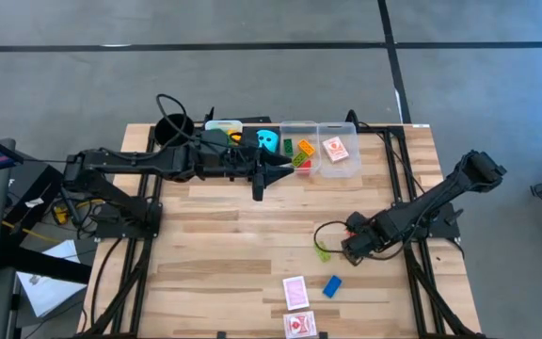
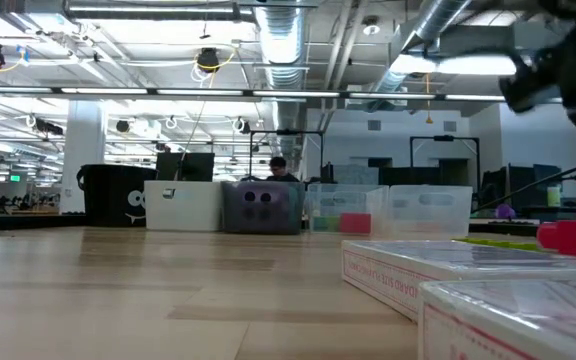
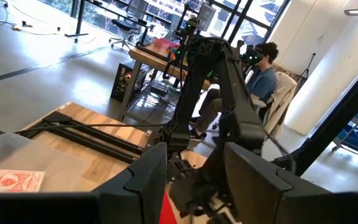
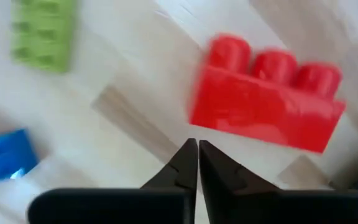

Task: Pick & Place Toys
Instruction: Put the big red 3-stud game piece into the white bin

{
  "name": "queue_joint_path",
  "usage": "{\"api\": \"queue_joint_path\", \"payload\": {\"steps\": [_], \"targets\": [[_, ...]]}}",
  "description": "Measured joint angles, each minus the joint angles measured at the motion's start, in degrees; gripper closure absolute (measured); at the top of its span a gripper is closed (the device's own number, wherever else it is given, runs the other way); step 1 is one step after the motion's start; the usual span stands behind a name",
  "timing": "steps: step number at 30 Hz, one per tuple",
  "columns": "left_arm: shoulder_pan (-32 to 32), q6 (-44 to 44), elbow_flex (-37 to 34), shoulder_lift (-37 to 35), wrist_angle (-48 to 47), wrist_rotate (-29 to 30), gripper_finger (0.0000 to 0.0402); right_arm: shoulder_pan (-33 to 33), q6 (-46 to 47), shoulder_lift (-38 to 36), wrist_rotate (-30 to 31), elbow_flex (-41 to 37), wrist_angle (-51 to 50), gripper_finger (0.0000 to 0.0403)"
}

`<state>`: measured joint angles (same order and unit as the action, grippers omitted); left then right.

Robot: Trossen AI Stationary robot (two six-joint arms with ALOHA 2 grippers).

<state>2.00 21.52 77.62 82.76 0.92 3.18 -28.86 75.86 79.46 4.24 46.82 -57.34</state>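
Note:
My right gripper (image 4: 197, 149) (image 1: 349, 247) points down at the table's right part, shut with nothing between its fingers. Its tips are still above the table, near a red brick (image 4: 266, 109) (image 2: 573, 238) that lies flat on the wood. A green brick (image 4: 42, 34) (image 1: 323, 252) and a blue brick (image 4: 2, 155) (image 1: 332, 286) lie nearby. Two red-white cards (image 1: 295, 292) (image 1: 299, 325) lie near the front edge. My left gripper (image 1: 260, 184) (image 3: 194, 168) hangs level above the far middle, open and holding nothing. My right gripper has its shut fingertips (image 4: 188, 155) higher than the red brick, coming from above and pointing down. They do not touch the brick. The brick lies flat on the table.
Clear bins (image 1: 299, 151) (image 1: 337, 149) with bricks and a card stand at the far edge, beside a cyan piece with eye holes (image 1: 269, 139) and a black cup (image 1: 172, 127). A person sits beyond the table's right side (image 3: 260, 74). Bare wood lies at the near left (image 1: 205, 273).

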Motion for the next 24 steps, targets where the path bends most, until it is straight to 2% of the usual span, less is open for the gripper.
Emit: {"api": "queue_joint_path", "payload": {"steps": [8,12,15,18,21,24], "targets": [[0.0,-0.1,0.0,0.0,0.0,0.0,0.0247,0.2,-20.2,0.0,6.2,7.9,-2.9,0.0378],[0.0,-0.2,0.0,0.0,0.0,0.0,0.0247,1.6,-29.0,0.0,5.5,8.0,-4.5,0.0344],[0.0,-0.2,0.0,0.0,0.0,0.0,0.0247,2.7,-35.1,0.0,3.9,8.0,-7.3,0.0292],[0.0,-0.2,0.0,0.0,0.0,0.0,0.0247,3.3,-39.7,0.0,3.7,8.0,-11.9,0.0222],[0.0,-0.2,0.0,0.0,0.0,0.0,0.0247,3.9,-43.4,0.0,6.6,7.9,-13.8,0.0147],[0.0,-0.2,0.0,0.0,0.0,0.0,0.0247,4.8,-47.0,0.0,7.7,7.2,-12.0,0.0089]]}}
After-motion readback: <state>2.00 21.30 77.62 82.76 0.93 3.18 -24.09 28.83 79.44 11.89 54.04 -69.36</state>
